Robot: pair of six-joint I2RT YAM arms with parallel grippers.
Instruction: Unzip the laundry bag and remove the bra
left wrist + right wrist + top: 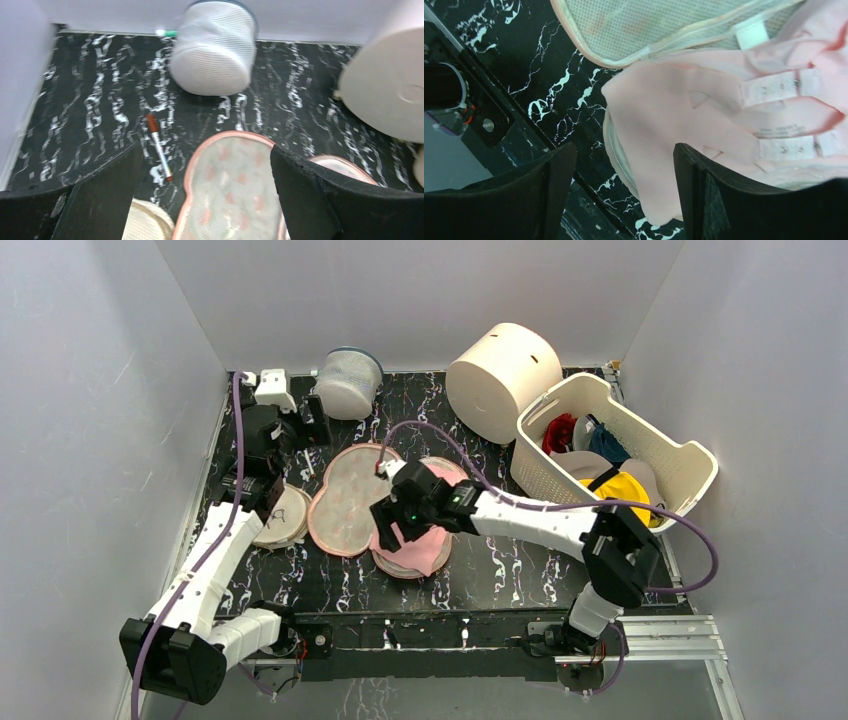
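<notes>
On the black marbled table point(500, 570) the laundry bag point(345, 502) lies unzipped, its lid flopped toward 9 o'clock, so we judge only the removal remains. The bra point(425, 548) rests exposed on the bag's 3 o'clock half. Our right gripper point(624, 150) straddles the bra's edge, jaws apart, not clamped. Our left gripper point(205, 150) hangs wide and empty at the lid's 11 o'clock, clear of the work. Around the bag are a laundry basket point(690, 455) at 2, a cream drum point(505, 380) at 1, a mesh cylinder point(348, 382) at 12, a beige disc point(283, 517) at 9 and a marker pen point(159, 146). We think none blocks the lift.
</notes>
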